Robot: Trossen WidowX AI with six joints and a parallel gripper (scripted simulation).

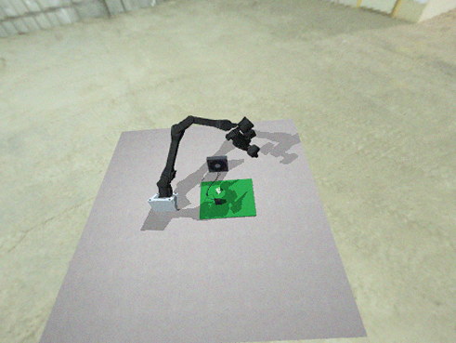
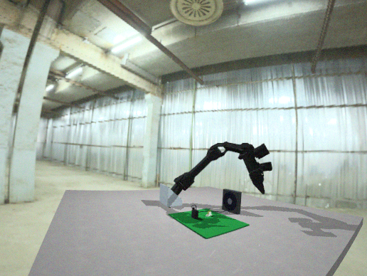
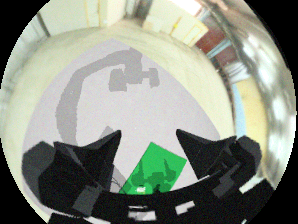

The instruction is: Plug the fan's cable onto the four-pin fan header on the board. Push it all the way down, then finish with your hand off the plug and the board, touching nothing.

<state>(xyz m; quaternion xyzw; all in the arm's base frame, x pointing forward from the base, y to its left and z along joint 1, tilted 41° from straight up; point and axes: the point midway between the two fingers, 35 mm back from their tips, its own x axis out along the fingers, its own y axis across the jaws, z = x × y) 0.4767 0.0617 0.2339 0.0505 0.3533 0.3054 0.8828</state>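
Note:
The green board (image 1: 248,209) (image 2: 213,233) (image 3: 153,153) lies flat on the table. A small white part (image 1: 218,191) (image 2: 209,214) (image 3: 141,190), which looks like the fan header, stands on it. The black plug (image 1: 219,201) (image 2: 195,213) stands on the board a short way from the white part, apart from it, with a cable loop at its top. The fan (image 1: 217,164) (image 2: 231,201) stands upright beyond the board's edge. My gripper (image 1: 255,154) (image 2: 262,192) (image 3: 149,132) is open and empty, pointing down, high above the table and well away from the plug. The header's pins are too small to see.
The fan's thin dark cable (image 1: 213,182) runs from the fan onto the board. The arm's pale base (image 1: 163,204) (image 2: 165,195) stands beside the board. The arm's shadow falls across the board and the grey table (image 1: 207,279) (image 2: 124,242).

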